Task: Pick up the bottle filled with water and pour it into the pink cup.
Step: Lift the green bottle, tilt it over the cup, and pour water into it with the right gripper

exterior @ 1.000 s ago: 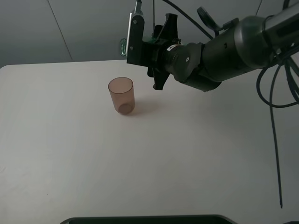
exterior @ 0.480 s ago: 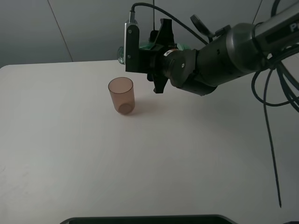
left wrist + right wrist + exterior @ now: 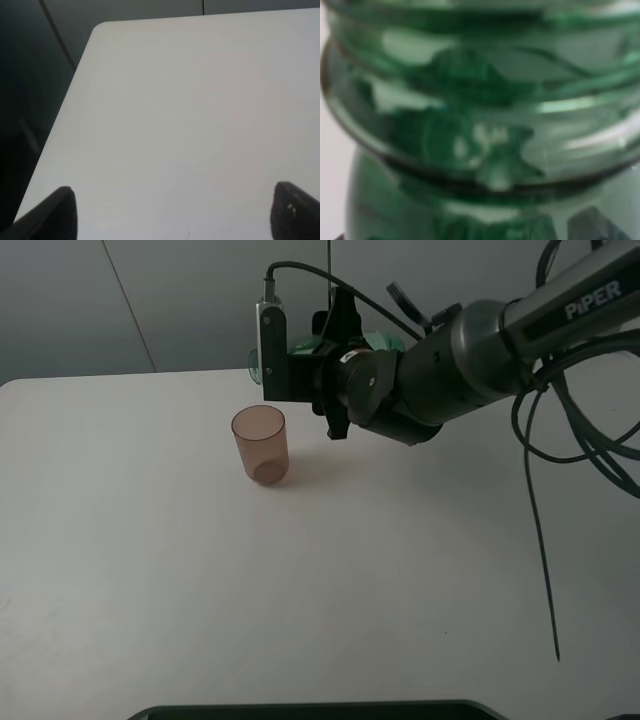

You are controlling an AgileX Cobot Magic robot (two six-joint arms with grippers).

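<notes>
Hidden / unclear:
- bottle [image 3: 297,345] is mostly covered in the high view by the right arm [image 3: 450,370] and its wrist camera block [image 3: 271,350]. Only green slivers show, plus the pale open mouth poking out past the block.
- right wrist view is filled by a blurred close-up of the bottle's [image 3: 485,130] threaded neck and collar ring. Pads not visible there.
- left arm is not in the high view. Its wrist view gives only two dark fingertips [image 3: 57,212] cut off at the frame corners, bare bench [image 3: 190,110] between them.
- dark strip [image 3: 300,710] at the near bench edge is cut off, can't identify it.

Bottle: translucent green, no cap, lying roughly horizontal in the air above the bench [image 3: 150,570]. Mouth points toward the left side of the high view, above the cup's rim and not touching it. Water level inside: can't tell.

Cup [image 3: 261,445]: brownish-pink, see-through, upright on the bench, alone. Base shows through the wall. Whether any water is in it: can't tell.

Jaws: right jaws clamped on the bottle. Left jaws stand apart, nothing between them.

Loose black cables [image 3: 540,490] hang off the right arm over the bench.
</notes>
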